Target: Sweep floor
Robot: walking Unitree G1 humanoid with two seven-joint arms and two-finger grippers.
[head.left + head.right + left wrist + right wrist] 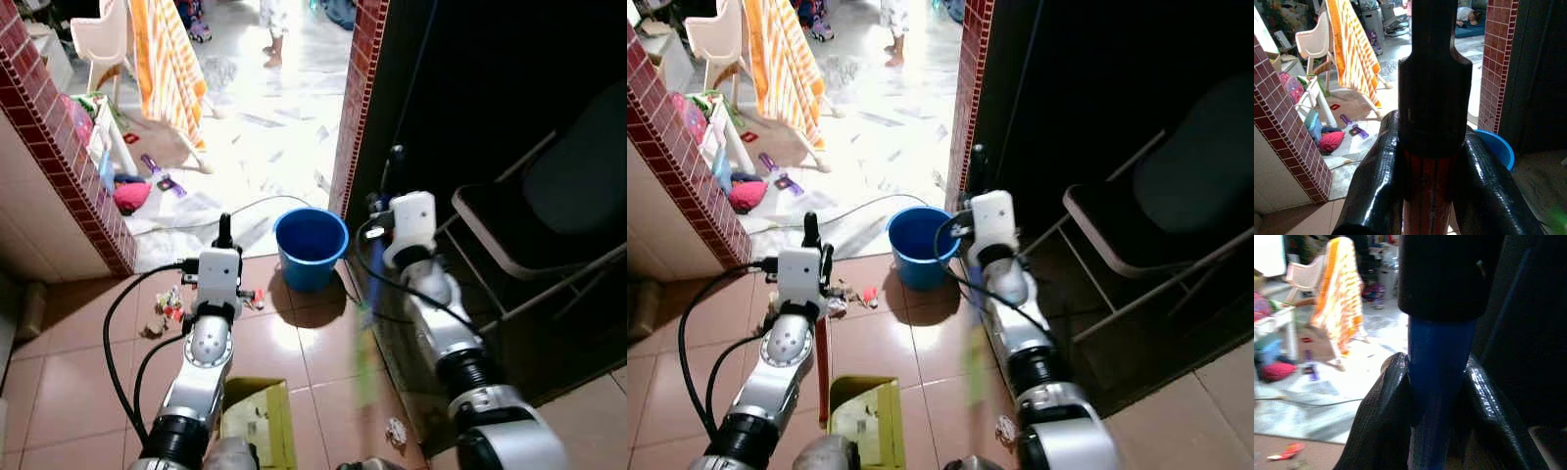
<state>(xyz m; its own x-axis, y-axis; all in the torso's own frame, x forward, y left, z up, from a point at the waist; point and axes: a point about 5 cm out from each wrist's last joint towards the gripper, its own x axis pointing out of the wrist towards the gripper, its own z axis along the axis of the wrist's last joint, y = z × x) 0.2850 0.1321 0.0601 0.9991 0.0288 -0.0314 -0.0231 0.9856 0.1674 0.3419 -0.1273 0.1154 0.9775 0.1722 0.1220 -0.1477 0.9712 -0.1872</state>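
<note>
Now the left gripper (1432,171) squeezes a red dustpan handle (822,357) that stands upright over the yellow dustpan (862,421) on the near floor. Right of it, the right gripper (1435,396) squeezes the blue broom handle (1437,382), also upright. A blue bucket (311,247) sits just beyond, by the doorway.

two silver arms reach out in front. each arm is round and shiny metal, with a black ring near the bottom. each wrist has a white box on it. black cables loop from the left arm's (201,362) box and curl by the right arm's (446,328) box. the fingers (1376,191) are long, black and glossy, with a bumpy skin.
</note>
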